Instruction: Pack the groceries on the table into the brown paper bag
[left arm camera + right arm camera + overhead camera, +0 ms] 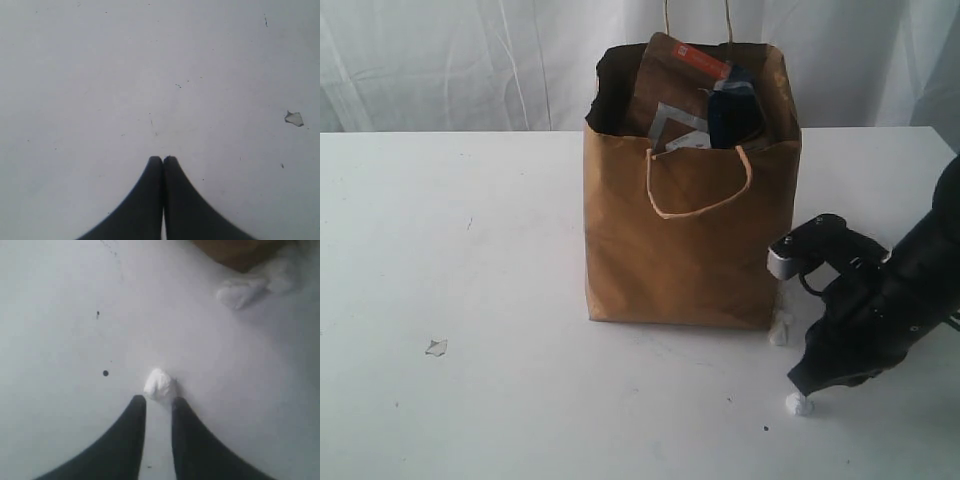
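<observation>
The paper bag (685, 240) is standing on the table (470, 300), holding a brown pouch (665, 75) and a dark packet (735, 110). Beside the bag's right base, the right gripper (158, 401) is pointing, slightly spread, at a white lump (159, 384). The left gripper (163, 159) is hanging pressed together.

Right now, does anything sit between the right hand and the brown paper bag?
Only two small things: a white crumpled lump lies just off the right hand fingertips, and a second white lump sits by the tall brown paper bag at its near corner. Otherwise bare white table.
</observation>
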